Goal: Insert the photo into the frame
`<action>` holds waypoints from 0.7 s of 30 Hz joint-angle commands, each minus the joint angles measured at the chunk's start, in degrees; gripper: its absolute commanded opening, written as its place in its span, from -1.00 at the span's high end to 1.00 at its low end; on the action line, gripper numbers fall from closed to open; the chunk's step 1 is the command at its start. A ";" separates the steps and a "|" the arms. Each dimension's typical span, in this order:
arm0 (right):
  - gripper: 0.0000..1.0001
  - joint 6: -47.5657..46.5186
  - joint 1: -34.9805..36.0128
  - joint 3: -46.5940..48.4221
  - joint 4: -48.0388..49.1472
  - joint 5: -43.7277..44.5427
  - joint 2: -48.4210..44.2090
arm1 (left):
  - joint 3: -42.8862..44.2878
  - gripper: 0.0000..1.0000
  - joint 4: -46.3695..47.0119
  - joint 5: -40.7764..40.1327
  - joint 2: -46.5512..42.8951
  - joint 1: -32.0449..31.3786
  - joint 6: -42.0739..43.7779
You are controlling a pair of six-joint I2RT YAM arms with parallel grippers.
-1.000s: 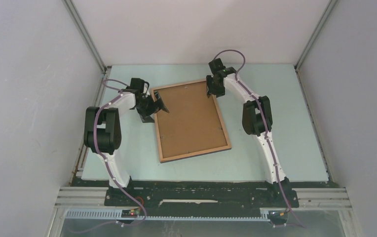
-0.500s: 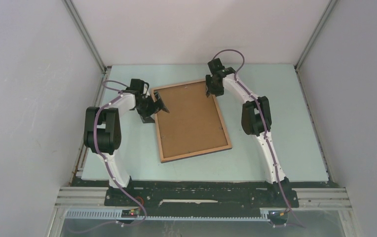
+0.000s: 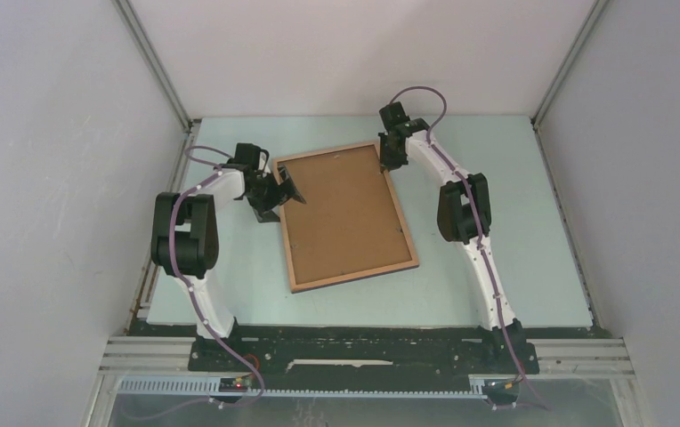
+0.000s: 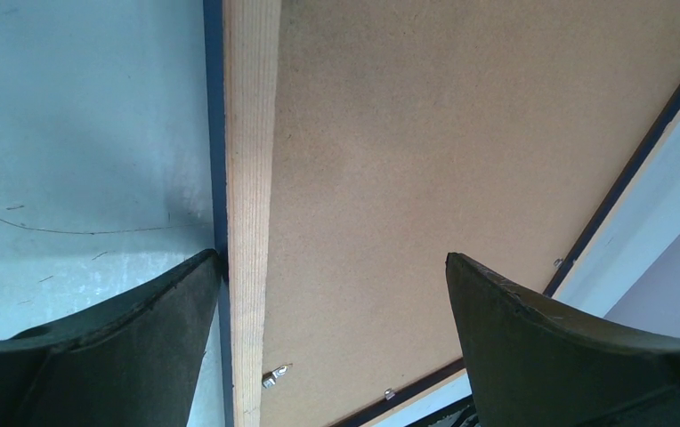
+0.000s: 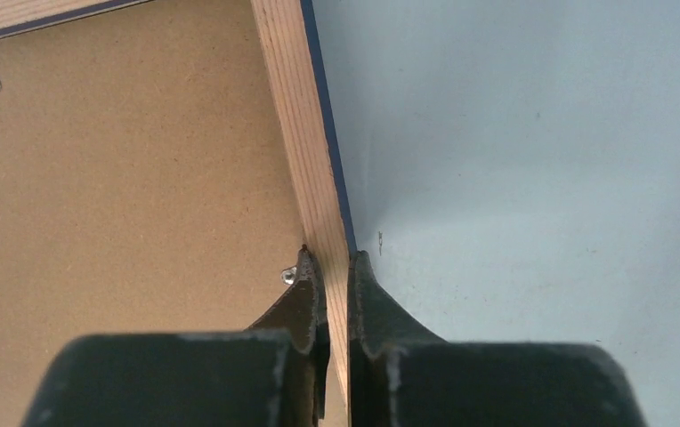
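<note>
The frame (image 3: 282,222) lies face down in the middle of the table (image 3: 497,178), with the photo (image 3: 344,213) inside it, brown back up; I judge both light, stiff and easy to slide. My right gripper (image 5: 330,262) pinches the frame's thin right side. My left gripper (image 4: 332,267) is spread over the left side; I think these thin sides are the only good hold.
</note>
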 commanded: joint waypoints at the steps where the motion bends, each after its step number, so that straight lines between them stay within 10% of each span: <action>1: 1.00 4.19 0.68 1.52 1.06 -1.00 1.73 | -1.50 -0.91 2.20 3.19 -2.59 -0.28 -1.52; 7: 0.94 6.20 -1.14 -2.73 4.85 -10.70 -0.78 | -1.24 -0.95 2.08 2.07 -3.23 -0.19 -0.24; 14: -0.04 4.89 -2.48 -14.70 10.69 -12.84 -8.25 | -4.02 -1.00 -1.89 -4.01 -11.70 0.01 2.17; 21: -0.03 0.62 0.03 -13.69 4.95 -1.48 -7.94 | -19.74 -1.00 -4.50 -9.53 -30.20 -7.68 -11.62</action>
